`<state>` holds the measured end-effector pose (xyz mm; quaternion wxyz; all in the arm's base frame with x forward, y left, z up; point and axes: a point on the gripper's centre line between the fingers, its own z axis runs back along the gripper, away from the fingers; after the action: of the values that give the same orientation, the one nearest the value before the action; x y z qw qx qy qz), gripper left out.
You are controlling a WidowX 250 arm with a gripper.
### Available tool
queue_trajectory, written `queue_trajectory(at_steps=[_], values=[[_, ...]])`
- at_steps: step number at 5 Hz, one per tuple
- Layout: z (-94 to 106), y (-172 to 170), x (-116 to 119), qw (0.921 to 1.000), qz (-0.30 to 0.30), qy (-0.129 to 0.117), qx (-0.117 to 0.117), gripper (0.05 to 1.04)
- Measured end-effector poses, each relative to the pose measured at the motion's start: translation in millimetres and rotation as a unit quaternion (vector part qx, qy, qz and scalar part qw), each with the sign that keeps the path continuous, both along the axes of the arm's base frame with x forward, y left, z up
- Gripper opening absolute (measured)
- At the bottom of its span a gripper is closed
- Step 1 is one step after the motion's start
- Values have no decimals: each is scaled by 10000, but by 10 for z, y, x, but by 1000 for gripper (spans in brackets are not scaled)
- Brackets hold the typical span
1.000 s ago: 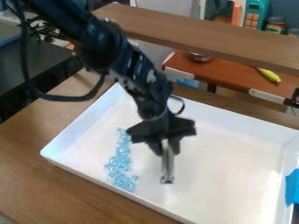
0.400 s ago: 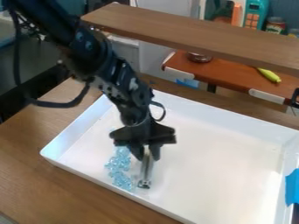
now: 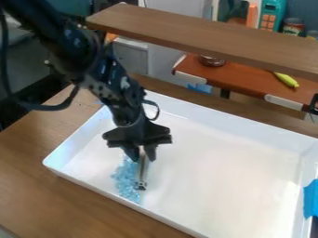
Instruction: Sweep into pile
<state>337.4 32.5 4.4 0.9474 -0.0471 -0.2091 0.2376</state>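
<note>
Tool [image 3: 142, 172] is clenched in hand [image 3: 141, 154], tip down beside blue beads [image 3: 126, 180]. Beads are strewn in a strip at left of white tray [image 3: 229, 153], top end partly hidden by hand. Strip is near front wall. Tray is set on desk [image 3: 43, 181], blue tape [image 3: 311, 199] stuck at right. Board [image 3: 199, 35], bowl [image 3: 212, 61], banana [image 3: 286, 79] seen behind.

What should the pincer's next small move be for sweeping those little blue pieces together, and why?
Probably a short nudge leftward in the picture: the pincer holds the metal tool upright at the right edge of the blue pieces, which lie in a long strip in the white tray, so pushing there should pack that edge tighter.
</note>
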Motion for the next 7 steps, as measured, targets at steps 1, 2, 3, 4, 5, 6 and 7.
queue_trajectory(at_steps=[1, 2, 3, 4, 5, 6, 7], values=[[10, 205, -3, 9997, 115, -57, 212, 337], [31, 382, -1, 9989, 220, -150, 381, 337], [131, 464, -42, 9986, 373, -185, 332, 337], [341, 226, -79, 9988, 91, -373, -319, 337], [507, -100, -50, 9951, -92, -494, -855, 337], [490, -418, -22, 9939, -408, -475, -910, 337], [161, -515, -51, 9953, -638, -136, -714, 337]])
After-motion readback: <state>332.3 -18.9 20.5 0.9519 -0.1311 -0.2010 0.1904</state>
